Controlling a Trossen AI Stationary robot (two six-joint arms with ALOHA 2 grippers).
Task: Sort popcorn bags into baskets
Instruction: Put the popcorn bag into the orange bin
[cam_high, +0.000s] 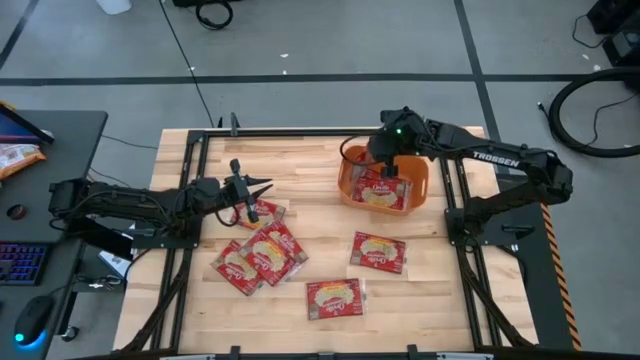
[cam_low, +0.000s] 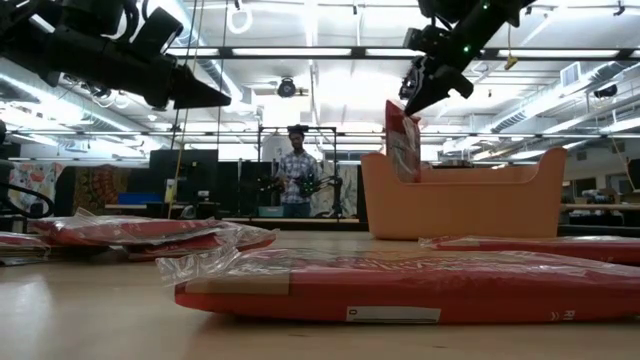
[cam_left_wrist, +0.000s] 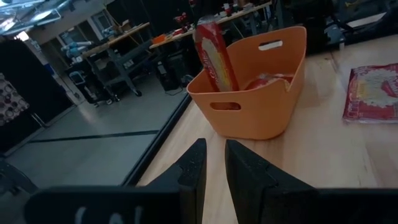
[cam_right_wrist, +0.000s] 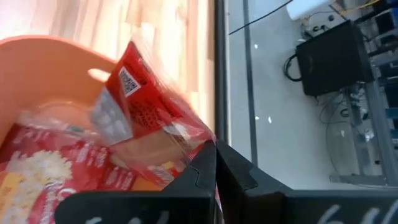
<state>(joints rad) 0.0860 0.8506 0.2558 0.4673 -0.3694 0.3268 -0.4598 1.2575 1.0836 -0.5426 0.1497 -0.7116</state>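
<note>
The orange basket (cam_high: 348, 185) stands at the table's far right with one popcorn bag (cam_right_wrist: 50, 168) lying flat inside. My right gripper (cam_high: 386, 163) is above it, shut on a second red popcorn bag (cam_low: 403, 140) that stands upright in the basket. Several more popcorn bags (cam_high: 272, 248) lie flat on the table's middle and near left. My left gripper (cam_left_wrist: 216, 146) hovers level above the left-hand bags (cam_high: 264, 212), pointing toward the basket; its fingers stand a narrow gap apart with nothing between them. My right gripper pinches the upright bag's clear top edge (cam_right_wrist: 196, 134) between its two fingers, coming slanting down from above. The bag hangs below the fingers, nearly upright, with its lower part inside the basket (cam_low: 460, 200); whether it rests on the basket's floor is hidden by the wall.
Black frame rails (cam_high: 455, 215) run along the table's sides. A desk with a keyboard and an orange-and-white packet (cam_high: 15, 155) stands left of the table. A person (cam_low: 297, 170) stands in the room far behind the table. Bare wood lies between the basket and the left-hand bags.
</note>
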